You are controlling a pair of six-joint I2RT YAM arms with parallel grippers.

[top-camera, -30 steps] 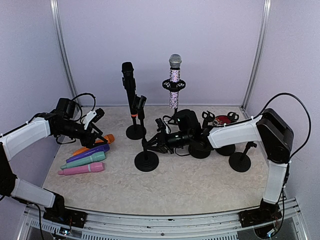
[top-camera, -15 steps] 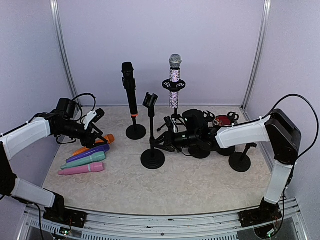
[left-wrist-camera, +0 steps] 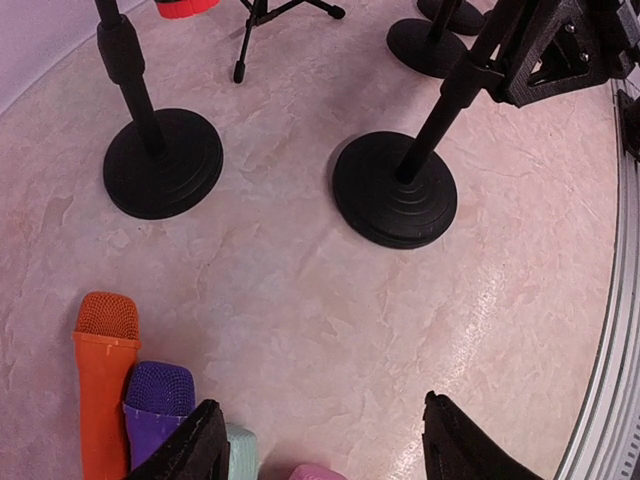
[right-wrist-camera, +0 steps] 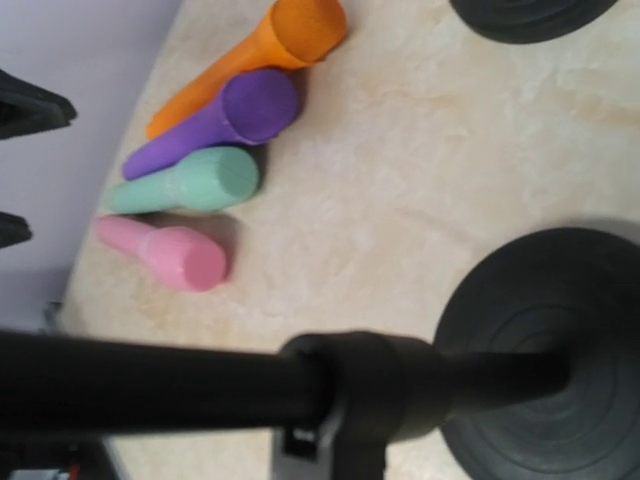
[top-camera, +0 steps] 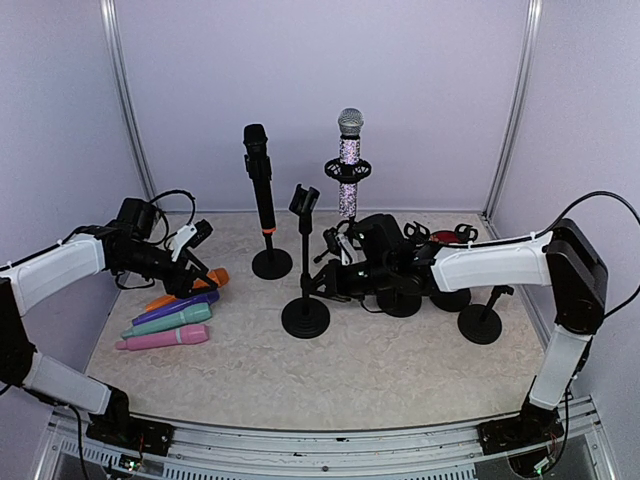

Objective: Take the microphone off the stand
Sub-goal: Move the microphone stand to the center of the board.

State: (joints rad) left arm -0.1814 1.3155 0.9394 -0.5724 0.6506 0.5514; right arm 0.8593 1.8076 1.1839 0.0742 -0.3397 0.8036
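A black microphone (top-camera: 258,150) with an orange ring stands upright in its stand (top-camera: 271,263) at the back. A glittery microphone (top-camera: 349,165) sits in a ring holder to its right. In front of them is a stand with nothing in its clip (top-camera: 305,260), its base (left-wrist-camera: 395,190) flat on the table. My right gripper (top-camera: 322,278) is shut on this stand's pole (right-wrist-camera: 200,385). My left gripper (left-wrist-camera: 318,405) hangs open and holds nothing, well above the heads of the loose microphones at the left (top-camera: 195,268).
Orange (right-wrist-camera: 270,45), purple (right-wrist-camera: 230,115), teal (right-wrist-camera: 190,180) and pink (right-wrist-camera: 165,252) microphones lie side by side at the left. More black stands (top-camera: 480,325) and a red object (top-camera: 445,238) crowd the right rear, behind my right arm.
My right gripper has brought the clip stand from a lean to upright and shifted it slightly right. The left arm has barely moved.
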